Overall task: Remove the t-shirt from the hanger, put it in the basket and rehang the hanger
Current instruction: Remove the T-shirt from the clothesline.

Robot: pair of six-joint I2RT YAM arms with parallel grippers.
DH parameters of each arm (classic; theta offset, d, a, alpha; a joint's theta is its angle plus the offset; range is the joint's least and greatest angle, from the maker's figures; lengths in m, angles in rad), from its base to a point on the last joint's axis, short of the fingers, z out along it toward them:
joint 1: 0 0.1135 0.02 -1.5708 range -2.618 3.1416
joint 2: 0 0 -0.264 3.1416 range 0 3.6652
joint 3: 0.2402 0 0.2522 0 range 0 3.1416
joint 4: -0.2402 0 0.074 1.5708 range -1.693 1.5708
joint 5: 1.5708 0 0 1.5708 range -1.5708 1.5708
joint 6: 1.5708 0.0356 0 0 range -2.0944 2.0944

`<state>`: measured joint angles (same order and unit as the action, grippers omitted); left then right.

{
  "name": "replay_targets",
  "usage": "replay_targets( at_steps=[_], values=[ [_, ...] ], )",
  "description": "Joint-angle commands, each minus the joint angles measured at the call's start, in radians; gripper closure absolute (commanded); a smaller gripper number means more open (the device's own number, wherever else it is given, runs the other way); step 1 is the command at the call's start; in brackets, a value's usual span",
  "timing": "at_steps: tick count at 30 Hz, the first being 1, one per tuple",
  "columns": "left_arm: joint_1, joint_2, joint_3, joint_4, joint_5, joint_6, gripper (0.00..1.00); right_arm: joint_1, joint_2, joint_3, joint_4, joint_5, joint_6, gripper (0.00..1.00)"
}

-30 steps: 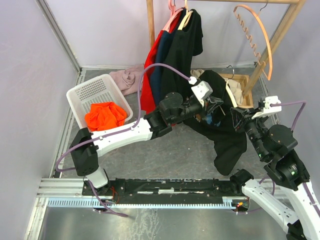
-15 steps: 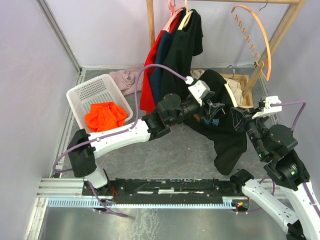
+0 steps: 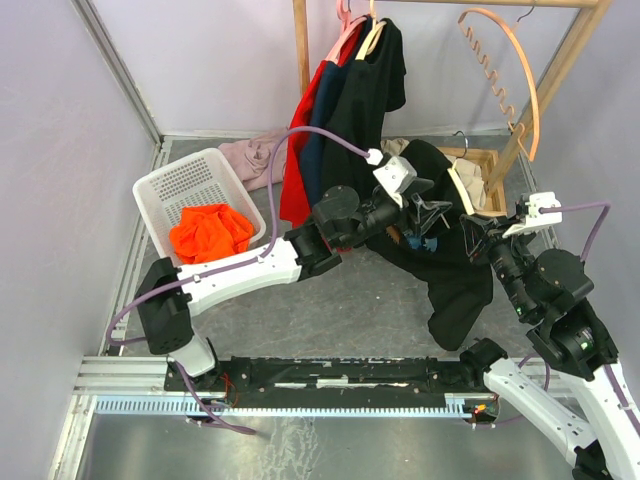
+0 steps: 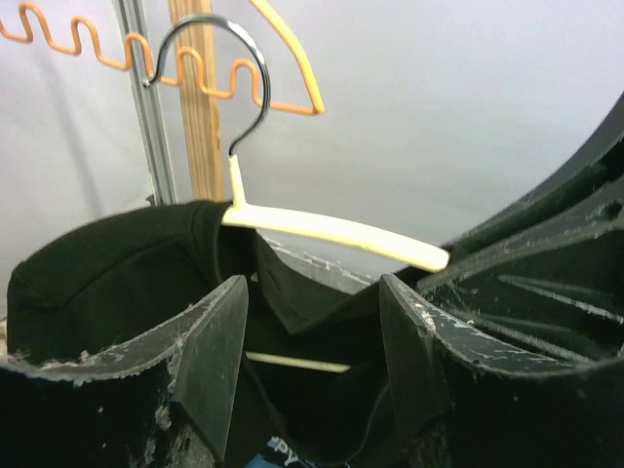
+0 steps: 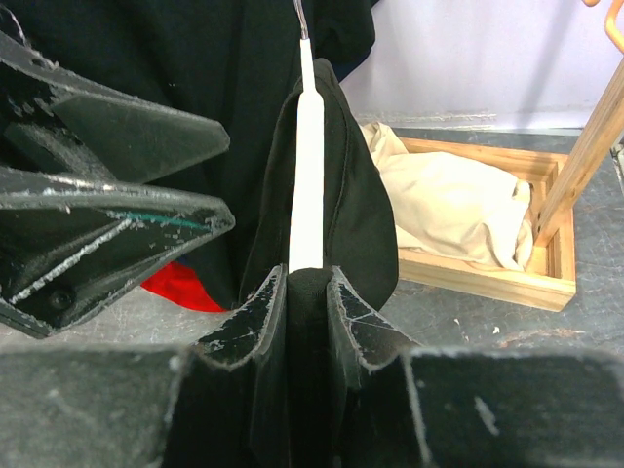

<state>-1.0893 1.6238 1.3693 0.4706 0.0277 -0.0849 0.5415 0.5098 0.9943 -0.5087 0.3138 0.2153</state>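
A black t-shirt (image 3: 450, 270) hangs on a cream hanger (image 4: 331, 229) with a metal hook, held up between my two arms. My left gripper (image 3: 425, 215) is open at the collar. In the left wrist view its fingers (image 4: 219, 361) stand apart on either side of the neckline (image 4: 312, 322) and pinch nothing. My right gripper (image 5: 304, 278) is shut on the black fabric that covers the hanger's end. The cream hanger arm (image 5: 306, 195) runs straight up out of its jaws. The shirt's lower part droops toward the floor.
A wooden rack (image 3: 300, 40) at the back carries red, navy and black garments (image 3: 345, 90) and an orange wavy hanger (image 3: 510, 70). A white basket (image 3: 190, 180) holding an orange garment (image 3: 210, 232) sits on the left. A wooden box (image 5: 487, 278) holds cream cloth. Pink cloth (image 3: 255, 155) lies behind the basket.
My left gripper has opened, let go of the black fabric, and drawn slightly up and to the left. The right gripper has kept its hold and place.
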Motion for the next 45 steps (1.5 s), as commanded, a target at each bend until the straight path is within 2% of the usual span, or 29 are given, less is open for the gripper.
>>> replay_targets(
  at_steps=[1, 10, 14, 25, 30, 35, 37, 45],
  values=[
    [0.017, 0.029, 0.103, 0.078, 0.0, 0.032, 0.38, 0.003, -0.012, 0.012, 0.113, -0.012, -0.005, 0.99],
    [0.066, 0.15, 0.26, 0.092, 0.147, 0.065, 0.41, 0.002, -0.004, 0.014, 0.113, -0.043, -0.003, 0.99],
    [0.07, 0.18, 0.302, 0.079, 0.172, 0.065, 0.46, 0.002, 0.002, 0.009, 0.117, -0.052, -0.002, 0.99],
    [0.07, 0.2, 0.323, 0.117, 0.24, 0.039, 0.62, 0.003, 0.02, 0.0, 0.12, -0.058, 0.0, 0.99],
    [0.07, 0.185, 0.298, 0.145, 0.265, 0.02, 0.65, 0.003, 0.022, -0.006, 0.124, -0.06, 0.005, 0.99],
    [0.07, 0.146, 0.217, 0.218, 0.285, -0.002, 0.64, 0.002, 0.019, -0.01, 0.126, -0.055, 0.007, 0.99],
    [0.07, 0.134, 0.193, 0.243, 0.277, -0.001, 0.6, 0.002, 0.021, -0.011, 0.125, -0.055, 0.007, 0.99],
    [0.07, 0.147, 0.238, 0.214, 0.262, 0.037, 0.47, 0.002, 0.024, -0.012, 0.124, -0.065, 0.009, 0.99]
  ],
)
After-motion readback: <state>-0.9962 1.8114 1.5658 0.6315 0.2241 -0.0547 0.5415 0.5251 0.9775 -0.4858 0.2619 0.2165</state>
